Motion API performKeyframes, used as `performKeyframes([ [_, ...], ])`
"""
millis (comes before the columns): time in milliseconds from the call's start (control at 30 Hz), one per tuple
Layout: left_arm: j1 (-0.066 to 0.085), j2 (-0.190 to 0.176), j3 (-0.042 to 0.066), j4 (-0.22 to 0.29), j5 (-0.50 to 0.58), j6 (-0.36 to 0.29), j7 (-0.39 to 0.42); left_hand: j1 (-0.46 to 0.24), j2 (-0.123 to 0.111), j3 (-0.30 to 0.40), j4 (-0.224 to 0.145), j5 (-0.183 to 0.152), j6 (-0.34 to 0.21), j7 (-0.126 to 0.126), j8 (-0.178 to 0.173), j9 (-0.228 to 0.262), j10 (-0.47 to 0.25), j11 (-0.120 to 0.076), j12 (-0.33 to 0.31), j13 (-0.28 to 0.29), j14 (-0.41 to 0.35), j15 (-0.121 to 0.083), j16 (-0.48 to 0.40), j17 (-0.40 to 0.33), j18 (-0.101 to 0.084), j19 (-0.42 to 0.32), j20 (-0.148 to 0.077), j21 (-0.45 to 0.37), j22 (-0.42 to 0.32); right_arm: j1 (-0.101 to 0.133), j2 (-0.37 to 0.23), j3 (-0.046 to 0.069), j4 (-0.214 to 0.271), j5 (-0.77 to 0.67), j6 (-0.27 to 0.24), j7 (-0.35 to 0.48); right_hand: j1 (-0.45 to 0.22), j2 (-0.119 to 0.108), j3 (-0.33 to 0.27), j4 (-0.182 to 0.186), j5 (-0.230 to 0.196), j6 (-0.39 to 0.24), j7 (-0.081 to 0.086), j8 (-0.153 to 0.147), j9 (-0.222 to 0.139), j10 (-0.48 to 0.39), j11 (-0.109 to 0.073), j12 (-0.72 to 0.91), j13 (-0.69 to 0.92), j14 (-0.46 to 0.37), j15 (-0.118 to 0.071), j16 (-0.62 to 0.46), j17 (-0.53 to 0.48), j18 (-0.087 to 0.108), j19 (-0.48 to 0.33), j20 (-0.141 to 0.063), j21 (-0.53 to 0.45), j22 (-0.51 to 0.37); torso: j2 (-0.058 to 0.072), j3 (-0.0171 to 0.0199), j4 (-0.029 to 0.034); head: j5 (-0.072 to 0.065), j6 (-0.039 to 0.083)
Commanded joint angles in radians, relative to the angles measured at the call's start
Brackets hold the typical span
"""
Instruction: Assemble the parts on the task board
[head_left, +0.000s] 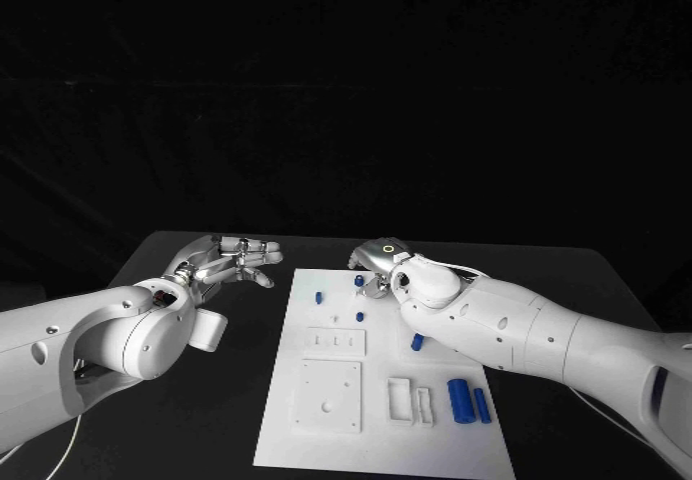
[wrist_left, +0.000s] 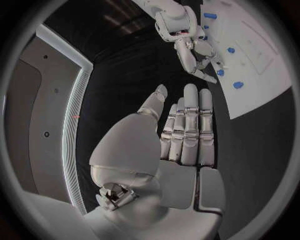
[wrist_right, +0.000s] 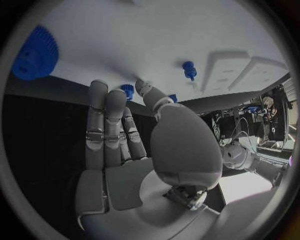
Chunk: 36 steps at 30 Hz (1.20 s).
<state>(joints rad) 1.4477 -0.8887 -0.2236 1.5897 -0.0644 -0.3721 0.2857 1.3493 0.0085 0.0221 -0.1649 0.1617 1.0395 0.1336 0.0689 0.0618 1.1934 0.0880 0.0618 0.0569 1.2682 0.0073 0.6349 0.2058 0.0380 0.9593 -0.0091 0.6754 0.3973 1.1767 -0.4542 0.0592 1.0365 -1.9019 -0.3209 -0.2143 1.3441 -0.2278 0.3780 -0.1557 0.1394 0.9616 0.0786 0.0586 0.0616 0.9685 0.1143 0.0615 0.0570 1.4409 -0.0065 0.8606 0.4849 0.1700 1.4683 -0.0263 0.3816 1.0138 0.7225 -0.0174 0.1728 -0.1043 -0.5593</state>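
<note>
Over the far end of the task board (head_left: 378, 440), the right hand (head_left: 378, 262) hangs with fingers straight, side by side, holding nothing; the left hand (head_left: 231, 262) hovers over the black table (head_left: 577, 270) just left of the board, fingers extended, empty.
Blue parts lie on the board: a small peg (head_left: 359, 282) beside the right hand; another (head_left: 317, 296) left of it; two cylinders (head_left: 462, 400) near the right edge; a gear (wrist_right: 35, 53) in the right wrist view.

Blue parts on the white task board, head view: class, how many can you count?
6: three small ones at the far end beside the right robot hand, one against the right arm, two cylinders near the front. The arm may hide more.
</note>
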Motion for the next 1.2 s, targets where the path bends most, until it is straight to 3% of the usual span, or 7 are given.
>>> performKeyframes([
  [33,0.002,0.000,0.001,-0.001,-0.003,0.005,0.005,0.000,0.010,-0.005,0.000,-0.003,-0.003,0.001,-0.005,0.002,-0.008,0.002,-0.003,0.002,-0.008,0.001,0.002,-0.001,0.017,-0.007,0.000,0.003,-0.002,0.000,-0.032,0.003,0.037,0.020,-0.030,-0.002,0.006,-0.002,0.003,0.009,-0.003,0.004,-0.001,0.002,-0.001,0.010,0.000,-0.005,-0.001,0.001,0.009,0.001,0.001,0.012,0.035,0.008,-0.001,-0.002,0.000,0.0004,-0.0026,0.002,0.001],
  [200,0.003,-0.005,0.001,-0.003,-0.003,0.004,0.005,0.000,0.010,-0.005,0.000,-0.003,-0.003,0.001,-0.005,0.002,-0.008,0.002,-0.003,0.002,-0.008,0.001,0.002,-0.001,0.017,-0.007,0.000,0.003,-0.002,0.001,-0.101,0.032,0.106,0.037,-0.042,-0.010,-0.005,0.004,0.014,0.007,-0.009,0.028,0.005,0.003,0.000,0.078,-0.010,-0.004,0.001,0.001,0.003,0.005,0.003,0.008,0.035,0.004,0.005,-0.002,0.002,0.0021,-0.0094,0.002,0.009],
  [433,0.004,-0.009,0.001,-0.009,-0.003,0.004,0.007,0.002,0.011,-0.006,0.001,-0.003,-0.003,0.000,-0.005,0.002,0.001,0.000,-0.003,0.001,-0.009,0.001,0.001,-0.002,0.017,-0.008,0.001,0.004,-0.003,0.002,-0.217,0.102,0.200,0.112,-0.015,-0.017,-0.074,0.006,0.115,0.000,-0.010,0.086,0.036,0.004,0.001,0.274,-0.053,-0.003,0.003,0.001,-0.024,0.024,0.018,-0.016,0.034,-0.023,0.040,0.021,0.005,0.0100,-0.0232,0.005,0.021],
  [633,0.005,-0.009,0.001,-0.016,-0.003,0.004,0.008,0.003,0.011,-0.006,0.000,-0.003,-0.003,0.000,-0.005,0.002,0.009,-0.003,-0.003,0.002,-0.010,0.000,0.000,-0.003,0.015,-0.010,0.000,0.004,-0.004,0.003,-0.283,0.142,0.238,0.181,0.038,-0.007,-0.073,0.006,0.077,0.013,0.011,0.111,0.033,0.005,0.003,0.439,-0.099,0.017,0.023,0.000,-0.054,0.031,0.030,-0.039,0.035,-0.049,0.083,0.051,0.006,0.0165,-0.0295,0.008,0.024],
  [767,0.005,-0.008,0.001,-0.020,-0.003,0.005,0.009,0.003,0.011,-0.006,0.000,-0.003,-0.003,0.000,-0.005,0.002,0.009,-0.003,-0.003,0.002,-0.010,0.000,0.000,-0.003,0.015,-0.010,0.000,0.004,-0.004,0.004,-0.298,0.152,0.232,0.225,0.086,0.003,-0.053,0.044,-0.095,0.023,0.069,0.141,0.022,0.001,0.002,0.391,-0.129,0.266,0.305,-0.001,-0.089,0.043,0.064,-0.085,0.036,-0.093,0.148,0.099,0.005,0.0176,-0.0295,0.006,0.025],
  [800,0.005,-0.007,0.001,-0.021,-0.003,0.005,0.009,0.003,0.011,-0.006,0.000,-0.003,-0.003,0.000,-0.005,0.002,0.009,-0.003,-0.003,0.002,-0.010,0.000,0.000,-0.003,0.015,-0.010,0.000,0.004,-0.004,0.004,-0.299,0.153,0.228,0.237,0.100,0.006,-0.053,0.054,-0.122,0.017,0.089,0.133,0.018,0.005,0.010,0.235,-0.128,0.524,0.596,-0.010,-0.085,0.057,0.100,-0.082,0.033,-0.084,0.180,0.131,0.005,0.0182,-0.0298,0.005,0.025],
  [1200,0.005,-0.002,0.001,-0.030,-0.004,0.011,0.012,0.003,0.011,-0.006,0.000,-0.003,-0.003,0.000,-0.005,0.002,0.009,-0.003,-0.003,0.002,-0.010,0.000,0.000,-0.003,0.015,-0.010,0.000,0.004,-0.004,0.004,-0.276,0.158,0.172,0.285,0.215,0.018,-0.065,0.056,-0.223,0.051,0.148,0.101,0.024,0.005,0.004,0.242,-0.115,0.933,1.013,-0.018,-0.065,0.197,0.414,-0.074,0.035,-0.066,0.470,0.343,0.005,0.0167,-0.0281,0.001,0.022],
])
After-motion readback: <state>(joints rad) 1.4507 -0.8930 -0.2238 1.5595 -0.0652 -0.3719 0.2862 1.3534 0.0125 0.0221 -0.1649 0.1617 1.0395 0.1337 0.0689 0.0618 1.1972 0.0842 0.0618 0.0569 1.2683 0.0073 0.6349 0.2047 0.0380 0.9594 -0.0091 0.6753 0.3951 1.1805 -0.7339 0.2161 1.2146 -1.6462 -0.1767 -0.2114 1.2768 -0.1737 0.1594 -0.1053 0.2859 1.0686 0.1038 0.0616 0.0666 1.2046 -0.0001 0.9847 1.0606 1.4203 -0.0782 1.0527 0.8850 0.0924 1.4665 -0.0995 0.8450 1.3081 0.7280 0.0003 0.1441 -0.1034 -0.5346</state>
